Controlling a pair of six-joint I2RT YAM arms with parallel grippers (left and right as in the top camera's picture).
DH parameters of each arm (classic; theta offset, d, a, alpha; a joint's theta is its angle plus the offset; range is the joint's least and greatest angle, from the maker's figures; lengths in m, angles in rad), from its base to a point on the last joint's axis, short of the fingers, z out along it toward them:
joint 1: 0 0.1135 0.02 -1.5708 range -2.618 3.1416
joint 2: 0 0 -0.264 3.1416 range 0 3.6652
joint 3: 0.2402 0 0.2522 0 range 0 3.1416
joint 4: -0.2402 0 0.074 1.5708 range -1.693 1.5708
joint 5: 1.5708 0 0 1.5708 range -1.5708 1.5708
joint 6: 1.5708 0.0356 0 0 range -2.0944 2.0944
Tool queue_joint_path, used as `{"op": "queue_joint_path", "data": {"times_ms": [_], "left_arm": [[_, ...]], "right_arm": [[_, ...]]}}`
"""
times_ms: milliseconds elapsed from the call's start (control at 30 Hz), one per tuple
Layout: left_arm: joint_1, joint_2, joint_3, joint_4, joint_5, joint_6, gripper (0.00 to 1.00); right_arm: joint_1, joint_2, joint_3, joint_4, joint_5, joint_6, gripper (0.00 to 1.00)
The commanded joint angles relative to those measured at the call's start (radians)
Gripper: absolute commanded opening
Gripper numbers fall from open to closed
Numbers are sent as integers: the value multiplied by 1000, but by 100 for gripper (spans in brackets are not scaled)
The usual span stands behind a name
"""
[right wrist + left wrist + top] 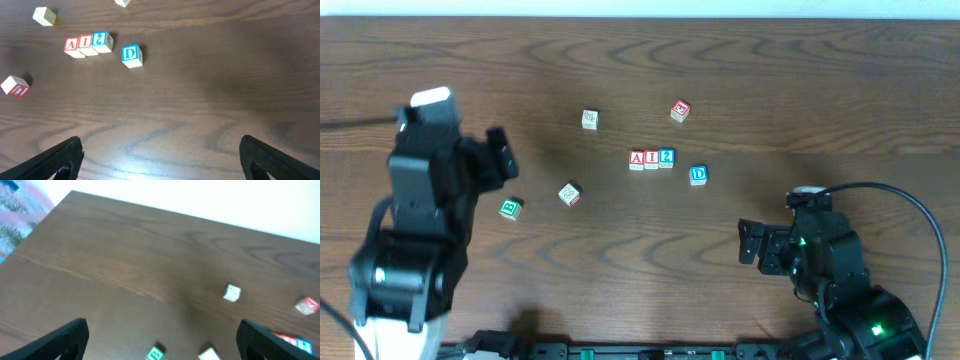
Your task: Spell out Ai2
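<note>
The A block (637, 159), I block (651, 159) and 2 block (666, 157) sit touching in a row in the middle of the table (620, 270), with the D block (698, 175) just beside them. The left gripper (503, 158) and right gripper (748, 243) are both spread wide, holding nothing. The blocks look small, light and hard, so I think pinching two flat sides should hold one well.

A: Left arm (415, 220): black housings, white cap (432, 98) on one end.
B: Right arm (840, 280): black too, green lights (878, 328), black cable (920, 215). Jaws matte black.
</note>
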Motion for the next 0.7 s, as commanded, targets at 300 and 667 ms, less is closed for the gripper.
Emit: {"op": "queue_joint_path", "data": {"times_ms": [300, 667], "left_arm": [[198, -606, -545, 90, 127, 86, 95], [211, -826, -767, 68, 124, 85, 95]], "right_arm": [[-8, -5, 0, 2, 0, 1, 99], [-8, -5, 0, 2, 0, 1, 99]]}}
